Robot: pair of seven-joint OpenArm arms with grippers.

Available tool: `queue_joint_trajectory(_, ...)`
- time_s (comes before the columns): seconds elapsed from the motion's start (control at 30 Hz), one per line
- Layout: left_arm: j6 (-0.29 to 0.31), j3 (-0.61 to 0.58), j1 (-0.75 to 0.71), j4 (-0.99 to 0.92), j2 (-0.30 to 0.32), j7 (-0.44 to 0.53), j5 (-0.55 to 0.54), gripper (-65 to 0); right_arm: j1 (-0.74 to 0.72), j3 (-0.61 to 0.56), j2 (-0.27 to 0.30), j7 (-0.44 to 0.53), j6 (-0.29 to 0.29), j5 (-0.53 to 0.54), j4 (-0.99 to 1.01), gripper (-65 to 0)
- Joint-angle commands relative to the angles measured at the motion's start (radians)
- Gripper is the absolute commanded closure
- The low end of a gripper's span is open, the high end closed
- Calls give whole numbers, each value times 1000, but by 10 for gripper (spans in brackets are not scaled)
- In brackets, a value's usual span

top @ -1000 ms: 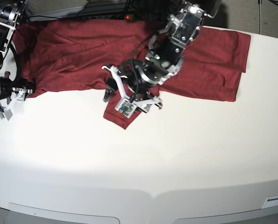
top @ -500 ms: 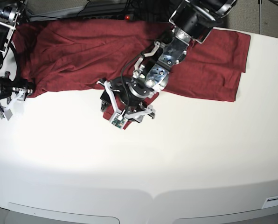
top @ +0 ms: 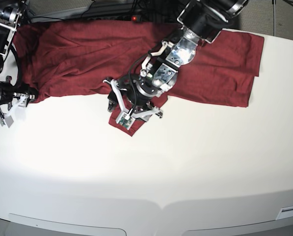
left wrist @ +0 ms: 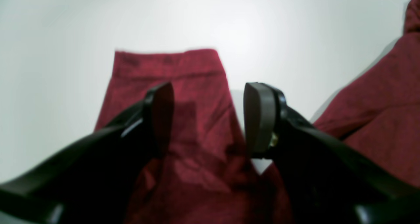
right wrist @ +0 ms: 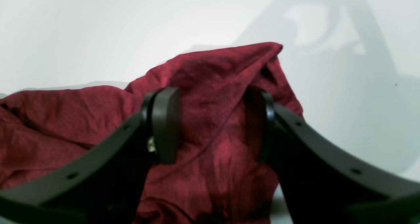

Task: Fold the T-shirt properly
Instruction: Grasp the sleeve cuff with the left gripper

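The maroon T-shirt (top: pixel 87 54) lies spread along the far side of the white table, with one sleeve end (top: pixel 129 129) pointing toward the front. My left gripper (top: pixel 131 105) is open just above that sleeve. In the left wrist view its gripper (left wrist: pixel 210 91) stands over the sleeve (left wrist: pixel 183 129), with the hemmed cuff (left wrist: pixel 167 65) just beyond the fingertips. My right gripper (top: pixel 29 93) is at the shirt's left edge. In the right wrist view the gripper (right wrist: pixel 213 99) is open with a raised fold of the shirt (right wrist: pixel 216 73) between its fingers (right wrist: pixel 165 119).
The white table (top: pixel 151 172) fills the front of the base view. Dark cables and equipment (top: pixel 112 10) run along the back edge behind the shirt. A small white label (top: pixel 290 212) sits at the front right corner.
My left gripper has shifted a little to the left and drawn in over the sleeve end. The right arm has not moved.
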State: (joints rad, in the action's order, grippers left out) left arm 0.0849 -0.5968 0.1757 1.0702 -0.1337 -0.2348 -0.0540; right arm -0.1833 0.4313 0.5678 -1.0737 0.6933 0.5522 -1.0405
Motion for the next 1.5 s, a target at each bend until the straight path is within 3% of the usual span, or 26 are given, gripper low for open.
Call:
queue_joint_trajectory(0.0,4,-1,21,16,-17,34,-11,-317,-22,4,25,11,5,8,-13,-315)
queue_joint_trajectory(0.23,3,-31,7,16,-17,51,-24,-317,-22,4,25,11,5,8,-13,-315)
queue_joint_trajectory(0.37,-79,-79,5,16,-17,53,7,-303,-22,4,25,8,5,8,-13,-315)
queue_joint_trajectory(0.53,-164,-130,5,16,-17,50,54,-228,-22,4,25,7,5,8,-13,-315)
queue_joint_trajectory(0.63,-175,-131,5,16,-15,41,54,-175,-22,4,25,7,5,8,-13,-315)
queue_joint_trajectory(0.77,-175,-131,5,5,-16,8,70,-8,-22,4,25,0,5,8,-13,-315)
queue_joint_trajectory(0.8,-175,-131,5,-3,-16,-5,91,0,-22,4,25,0,5,8,-13,-315)
queue_joint_trajectory(0.9,-175,-131,8,-50,-16,-34,126,0,-22,4,25,0,5,8,-13,-315)
queue_joint_trajectory(1.2,-188,-131,10,-84,-17,-26,97,0,-22,4,25,1,5,8,-13,-315)
queue_joint_trajectory(1.33,-262,-131,9,-20,-15,-35,61,0,-22,4,25,2,5,8,-13,-315)
queue_joint_trajectory(1.47,-372,-130,4,105,5,-51,61,0,-22,4,25,2,5,8,-13,-315)
